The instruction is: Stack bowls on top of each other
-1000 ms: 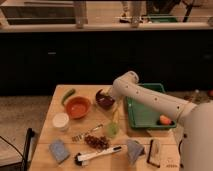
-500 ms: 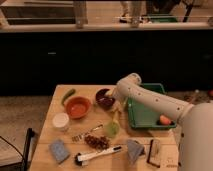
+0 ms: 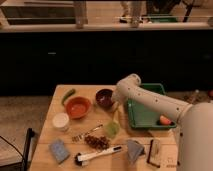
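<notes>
Your gripper [image 3: 115, 103] sat low at the right-hand rim of the maroon bowl [image 3: 103, 98], and whether it was open or closed on that rim could not be told, since the wrist hid it. That bowl stood at the far middle of the table [image 3: 46, 134], and the orange bowl [image 3: 78, 107] lay just to its left and a little nearer, close by but apart from it.

The step in hand looked like taking the maroon bowl by its rim. As the orange one seemed the wider, it was the sensible base, so the maroon bowl was the right one to carry.

To do it well, you needed a firm pinch on the wall before any lift — a glossy rim was likely to slip or tip. A straight rise was the safest way to clear both rims, followed by a short move left and slightly nearer.

The white tub [image 3: 60, 121] stood nearer on the left and the green tray [image 3: 145, 117] lay to the right; neither seemed to lie in that path. You wanted the bowl level and centred over the orange one before lowering it
</notes>
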{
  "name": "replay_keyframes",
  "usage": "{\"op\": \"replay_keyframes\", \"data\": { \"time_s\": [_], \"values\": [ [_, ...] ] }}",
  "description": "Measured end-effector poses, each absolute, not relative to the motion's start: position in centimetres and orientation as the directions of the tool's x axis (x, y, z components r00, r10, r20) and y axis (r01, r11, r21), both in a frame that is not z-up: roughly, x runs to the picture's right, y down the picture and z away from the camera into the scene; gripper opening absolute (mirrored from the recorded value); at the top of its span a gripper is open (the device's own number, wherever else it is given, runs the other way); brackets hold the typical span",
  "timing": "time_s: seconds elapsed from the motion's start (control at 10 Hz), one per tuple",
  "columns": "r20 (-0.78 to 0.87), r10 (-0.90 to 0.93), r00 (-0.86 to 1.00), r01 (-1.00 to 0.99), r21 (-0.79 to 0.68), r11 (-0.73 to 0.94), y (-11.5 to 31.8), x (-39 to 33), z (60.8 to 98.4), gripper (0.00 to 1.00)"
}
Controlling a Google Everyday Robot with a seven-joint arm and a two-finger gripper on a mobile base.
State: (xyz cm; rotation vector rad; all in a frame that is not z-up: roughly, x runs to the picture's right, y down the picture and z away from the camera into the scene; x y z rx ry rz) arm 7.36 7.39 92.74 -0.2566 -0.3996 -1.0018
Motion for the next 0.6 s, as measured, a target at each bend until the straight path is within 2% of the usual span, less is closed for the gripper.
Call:
{"op": "replay_keyframes", "data": {
  "time_s": [0.1, 0.2, 0.3, 0.6],
  "values": [
    [0.438, -0.764, 0.474, 0.857, -0.029, 0.515, 7.44, 7.45, 92.83, 0.15],
    [0.440, -0.763, 0.474, 0.857, -0.028, 0.515, 7.49, 7.48, 92.91, 0.03],
    [0.444, -0.761, 0.474, 0.855, -0.028, 0.517, 7.56, 7.55, 92.91, 0.00],
    [0.450, -0.759, 0.470, 0.856, -0.022, 0.517, 7.68, 7.66, 92.61, 0.00]
  ]
}}
